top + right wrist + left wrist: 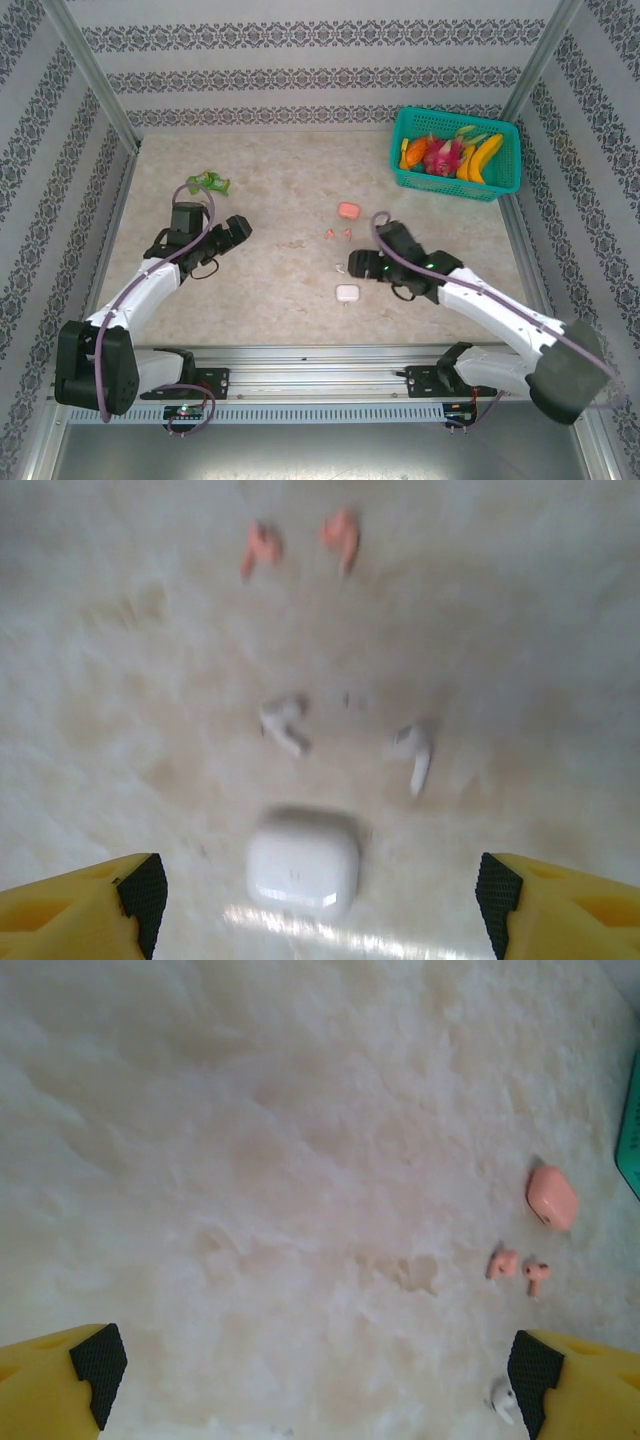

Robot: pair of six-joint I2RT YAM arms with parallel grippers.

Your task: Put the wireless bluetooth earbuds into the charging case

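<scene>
Lying loose on the table (pixel 280 290), all four earbuds are outside their cases: no insertion is done and four are left.

In the right wrist view the two white earbuds (pixel 285 723) rest apart from each other. The white case (pixel 303 865) is near them at 6 o'clock, its lid seemingly shut, though blur prevents certainty. The two pink earbuds (pixel 262 548) lie side by side at 12 o'clock, with the pink case (pixel 348 210) beyond them, again at 12 o'clock. Each bud is tiny, glossy and stemmed.

The right gripper (pixel 320 892) frames the white case between parted jaws, gripping nothing. The left gripper (pixel 314 1375) stands well apart at 9 o'clock, jaws wide, empty.
</scene>
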